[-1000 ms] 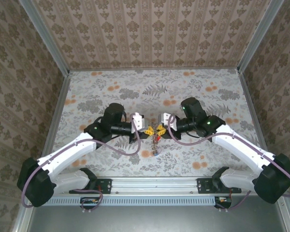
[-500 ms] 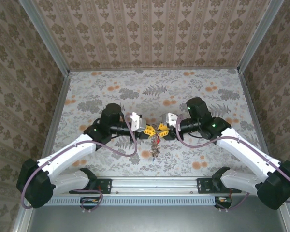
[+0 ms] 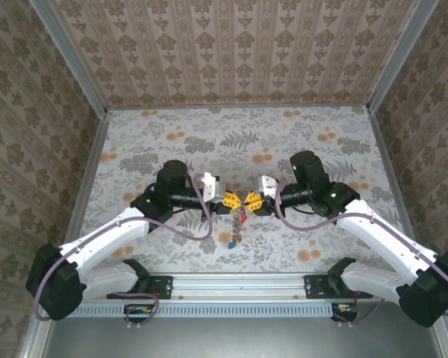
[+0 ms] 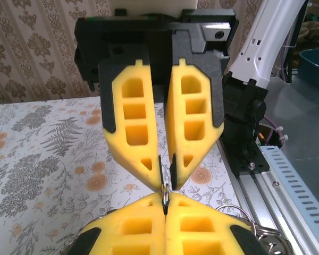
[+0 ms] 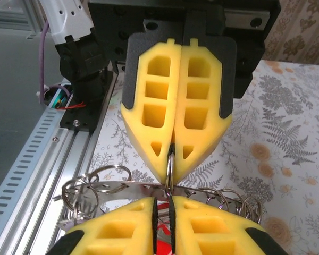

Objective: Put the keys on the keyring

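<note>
My two grippers meet tip to tip above the middle of the table. The left gripper (image 3: 231,200) (image 4: 165,201) (image 5: 170,172) is shut on the keyring (image 5: 170,166) (image 4: 165,194), a thin ring seen edge-on. The right gripper (image 3: 249,200) (image 5: 164,201) (image 4: 166,178) faces it with its pads a narrow gap apart. The ring's free edge reaches into that gap. Below the grippers hang the keys (image 3: 238,226), with a blue tag (image 3: 231,242) and a red tag (image 5: 165,235). A curved metal strip (image 5: 128,187) carries several small split rings (image 5: 90,187).
The table (image 3: 246,142) has a floral cloth and patterned walls on three sides. An aluminium rail (image 3: 239,283) with the arm bases runs along the near edge.
The right arm's wrist has swung outward to the right while its fingertips stay at the left gripper's tips. The hanging bunch has dropped slightly down and left. The left gripper stays shut.
</note>
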Robot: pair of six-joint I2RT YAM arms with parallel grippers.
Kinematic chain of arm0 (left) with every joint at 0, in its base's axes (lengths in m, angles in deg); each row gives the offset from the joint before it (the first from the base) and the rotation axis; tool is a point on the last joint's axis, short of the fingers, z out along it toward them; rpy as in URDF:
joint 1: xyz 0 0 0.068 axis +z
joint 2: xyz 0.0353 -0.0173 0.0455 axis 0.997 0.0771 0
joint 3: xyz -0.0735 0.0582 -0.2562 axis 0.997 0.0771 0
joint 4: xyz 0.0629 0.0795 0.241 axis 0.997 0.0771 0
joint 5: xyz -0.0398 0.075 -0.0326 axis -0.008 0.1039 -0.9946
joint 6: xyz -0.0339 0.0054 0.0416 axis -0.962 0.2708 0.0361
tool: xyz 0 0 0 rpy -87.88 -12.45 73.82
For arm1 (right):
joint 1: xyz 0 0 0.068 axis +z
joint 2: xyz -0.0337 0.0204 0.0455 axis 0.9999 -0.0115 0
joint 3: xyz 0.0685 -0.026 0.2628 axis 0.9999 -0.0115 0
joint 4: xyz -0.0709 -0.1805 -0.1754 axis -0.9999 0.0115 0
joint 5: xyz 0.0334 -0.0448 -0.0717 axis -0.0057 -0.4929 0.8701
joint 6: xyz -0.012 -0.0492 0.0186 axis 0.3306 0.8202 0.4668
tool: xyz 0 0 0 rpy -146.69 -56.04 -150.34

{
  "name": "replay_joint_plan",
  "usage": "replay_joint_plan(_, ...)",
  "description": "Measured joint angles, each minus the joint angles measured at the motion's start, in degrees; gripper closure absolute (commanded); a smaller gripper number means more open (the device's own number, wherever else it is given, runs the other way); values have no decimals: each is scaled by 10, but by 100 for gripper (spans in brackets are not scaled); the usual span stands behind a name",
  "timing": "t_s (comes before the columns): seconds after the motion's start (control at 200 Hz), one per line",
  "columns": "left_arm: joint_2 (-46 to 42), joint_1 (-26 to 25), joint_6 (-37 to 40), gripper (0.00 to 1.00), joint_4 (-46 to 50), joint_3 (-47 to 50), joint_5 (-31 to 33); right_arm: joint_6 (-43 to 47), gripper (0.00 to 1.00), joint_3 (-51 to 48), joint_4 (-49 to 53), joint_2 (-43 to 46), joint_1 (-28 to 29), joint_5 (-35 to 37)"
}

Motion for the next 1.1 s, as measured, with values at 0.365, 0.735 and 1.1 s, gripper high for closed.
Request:
replay_joint_plan(0.365,0,4,-28,100,-38,18,0,-30,85,-4,-41,-31,11,0)
replay_joint_plan(0.735,0,6,-31,87,-19,21,45,-30,100,0,-32,-43,18,48)
replay_joint_plan(1.1,47,3,27,87,132,-58,74,24,100,55,66,-65,47,158)
